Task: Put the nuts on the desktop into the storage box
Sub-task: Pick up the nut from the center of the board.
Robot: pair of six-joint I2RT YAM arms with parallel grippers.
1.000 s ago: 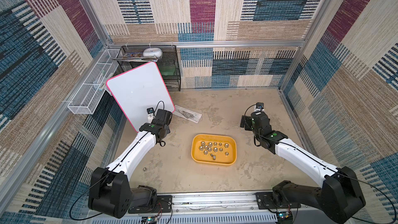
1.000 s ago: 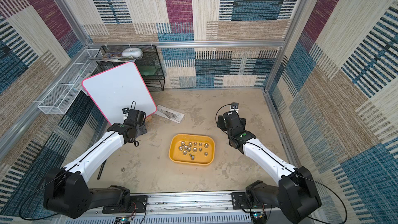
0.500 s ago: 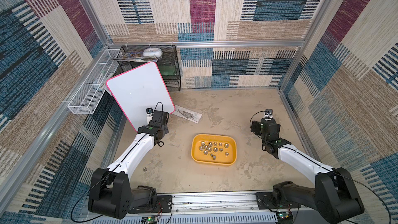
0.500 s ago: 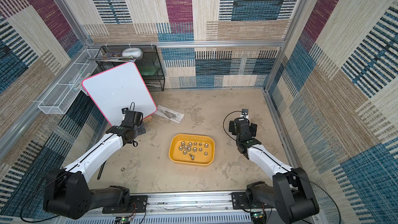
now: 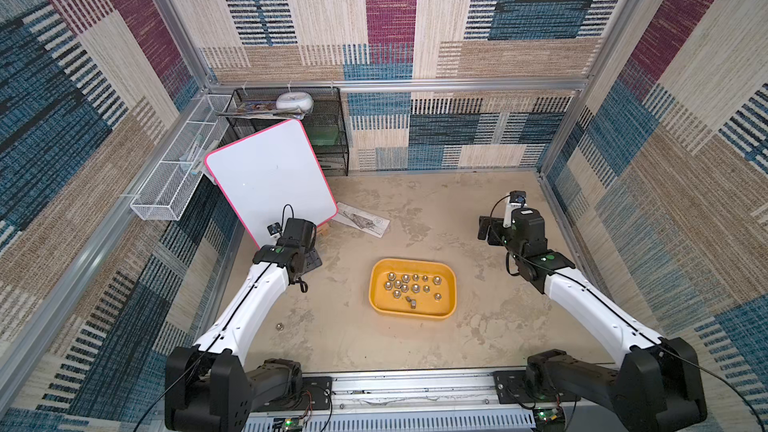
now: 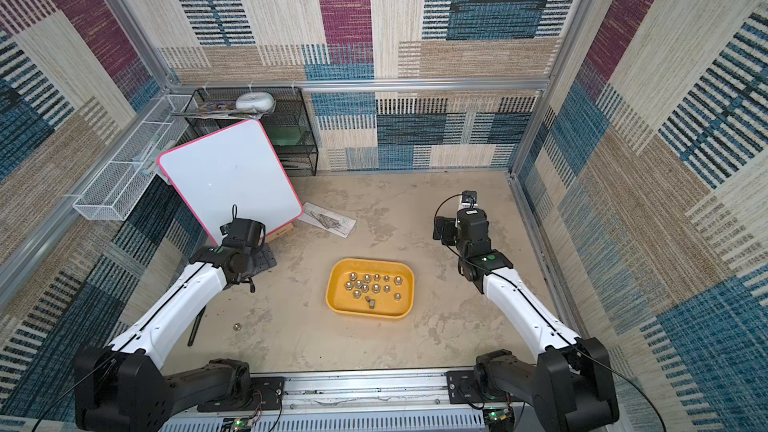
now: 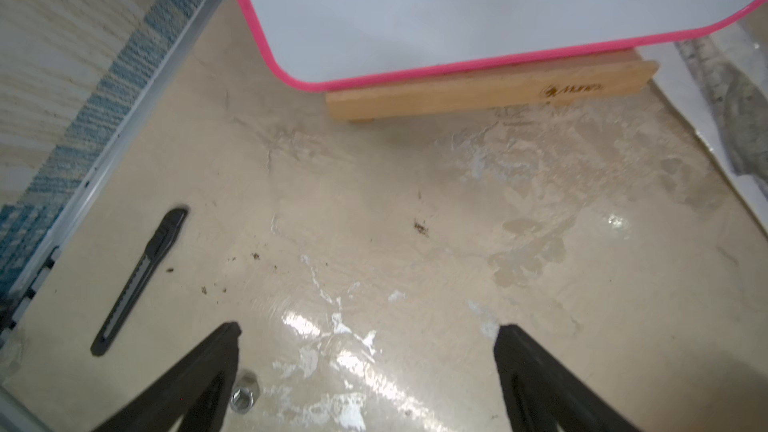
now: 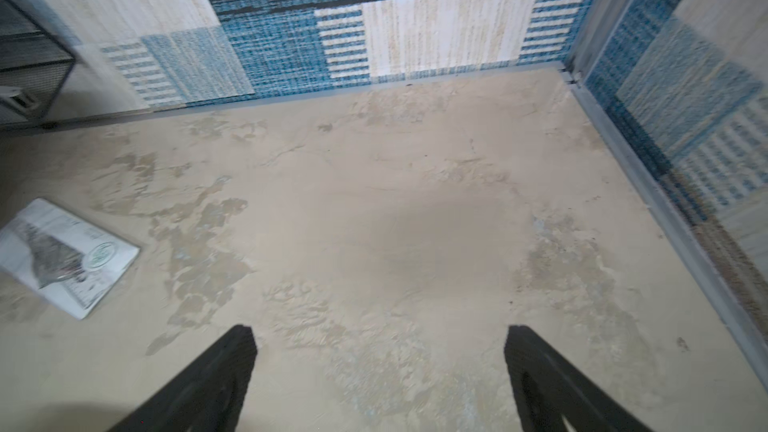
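The yellow storage box [image 5: 451, 290] [image 6: 409, 290] sits mid-desktop with several silver nuts [image 5: 414, 286] [image 6: 365, 288] inside. One nut [image 5: 280, 326] [image 6: 237, 326] [image 7: 245, 396] lies loose on the desktop [image 5: 332, 326] at the front left, beside my left arm. In the left wrist view it shows next to one finger [image 7: 220, 351]. My left gripper [image 5: 308, 261] [image 6: 261, 263] [image 7: 368, 328] hangs open and empty over bare desktop near the whiteboard. Right of the box, my right gripper [image 5: 486, 231] [image 6: 441, 229] [image 8: 380, 332] is also open and empty above bare desktop.
A pink-edged whiteboard [image 5: 270, 176] leans on a wooden block [image 7: 490, 91] at the left. A black utility knife [image 7: 141, 280] [image 6: 195, 326] lies by the left wall. A printed packet [image 5: 362, 224] [image 8: 62, 255] lies behind the box. A black mesh shelf [image 5: 328, 135] and white wire basket [image 5: 174, 184] stand back left.
My right gripper has moved right, away from the storage box, and turned toward the back wall. The left gripper has drawn back slightly toward my base. Both stay open.
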